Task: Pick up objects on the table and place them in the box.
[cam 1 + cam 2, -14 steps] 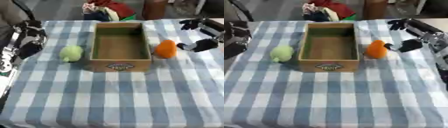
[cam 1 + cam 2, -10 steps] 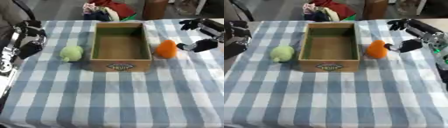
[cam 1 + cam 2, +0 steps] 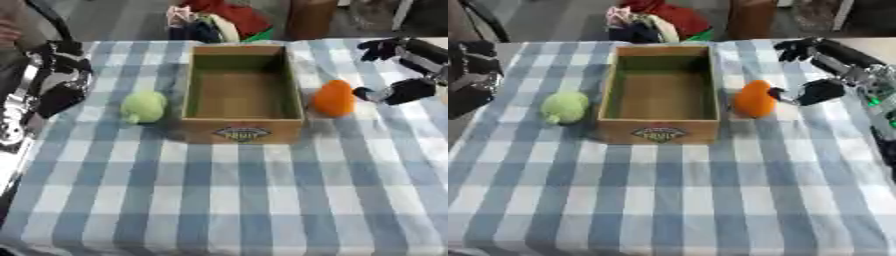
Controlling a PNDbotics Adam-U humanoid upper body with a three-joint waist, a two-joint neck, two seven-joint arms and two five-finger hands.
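Right now your right hand [image 3: 826,75] sits at the table's right side, just beside the orange object [image 3: 754,99], with its fingers spread: the upper fingers [image 3: 794,47] reach out above and beyond the object while the thumb [image 3: 802,94] points in toward its right side, close to it, though you cannot tell from these views whether it touches. Nothing is clasped in that hand; the fingers stand apart with the orange piece outside them. That orange object rests on the blue-and-white checked tablecloth [image 3: 710,200], just beside the right wall of the wooden box [image 3: 658,132]. The box stands upright in the middle of the table with its open top showing a bare floor, and a printed label faces you on its near wall. On the other side, the pale green object [image 3: 143,106] lies on the cloth just beside the box's left wall. Your left hand [image 3: 59,97] hangs at the left edge of the table, near the green object but apart from it, fingers curled and holding nothing. Behind the box, past the far edge of the table, a heap of coloured clothing [image 3: 214,22] lies on the floor.
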